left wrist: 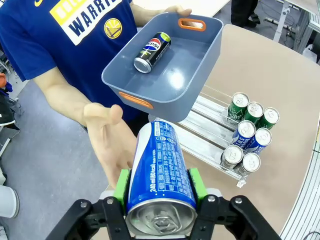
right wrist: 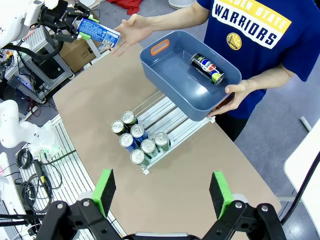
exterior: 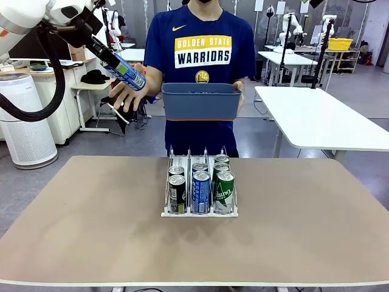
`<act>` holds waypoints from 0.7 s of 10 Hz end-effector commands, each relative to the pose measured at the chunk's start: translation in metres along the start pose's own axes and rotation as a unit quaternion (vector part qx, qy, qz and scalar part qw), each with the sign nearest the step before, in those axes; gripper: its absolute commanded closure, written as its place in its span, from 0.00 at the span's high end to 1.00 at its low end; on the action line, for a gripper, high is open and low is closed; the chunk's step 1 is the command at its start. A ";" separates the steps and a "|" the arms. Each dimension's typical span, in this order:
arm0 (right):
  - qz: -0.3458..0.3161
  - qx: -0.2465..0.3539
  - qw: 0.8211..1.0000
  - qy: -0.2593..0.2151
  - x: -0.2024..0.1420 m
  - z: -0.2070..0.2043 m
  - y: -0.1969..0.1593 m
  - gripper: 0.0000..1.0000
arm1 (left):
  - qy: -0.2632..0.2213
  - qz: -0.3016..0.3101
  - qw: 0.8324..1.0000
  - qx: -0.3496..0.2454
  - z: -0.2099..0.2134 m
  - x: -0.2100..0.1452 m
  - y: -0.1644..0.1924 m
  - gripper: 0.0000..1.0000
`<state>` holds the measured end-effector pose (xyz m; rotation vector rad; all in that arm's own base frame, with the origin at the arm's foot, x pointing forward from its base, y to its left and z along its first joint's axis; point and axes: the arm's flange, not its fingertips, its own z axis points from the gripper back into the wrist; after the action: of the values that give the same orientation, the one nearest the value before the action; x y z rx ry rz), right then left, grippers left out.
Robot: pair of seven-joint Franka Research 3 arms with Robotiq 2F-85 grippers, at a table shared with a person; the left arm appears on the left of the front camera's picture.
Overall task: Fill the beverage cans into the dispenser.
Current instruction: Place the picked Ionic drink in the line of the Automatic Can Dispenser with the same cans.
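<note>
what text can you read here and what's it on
"GOLDEN STATE WARRIORS": person's shirt.
"PEPSI": black can in the blue tub.
"240 ml": blue can held by the left gripper.
Lettering on the cans in the dispenser: mostly too blurred to read.

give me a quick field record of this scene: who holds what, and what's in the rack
left end effector: shut on blue can, raised beside person's open hand
right end effector: open, holding nothing, above the table
tub: held up by the person, one black can lying inside
dispenser: on the table, holding upright black cans x2, blue cans x2, green cans x3
</note>
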<state>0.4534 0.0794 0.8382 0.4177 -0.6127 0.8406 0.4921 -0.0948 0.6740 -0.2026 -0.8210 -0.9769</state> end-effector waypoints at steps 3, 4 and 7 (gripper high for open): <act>-0.005 0.002 1.000 0.001 -0.001 0.000 0.001 1.00 | -0.004 0.003 1.000 0.000 0.002 0.000 0.000 0.00; -0.005 0.002 1.000 0.001 -0.001 0.000 0.001 1.00 | -0.004 0.003 1.000 0.000 0.002 0.000 0.000 0.00; -0.005 0.002 1.000 0.001 -0.001 0.000 0.001 1.00 | 0.000 0.000 1.000 0.000 0.000 0.000 0.000 0.58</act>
<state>0.4534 0.0794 0.8382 0.4177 -0.6127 0.8406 0.4923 -0.0949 0.6736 -0.2028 -0.8201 -0.9773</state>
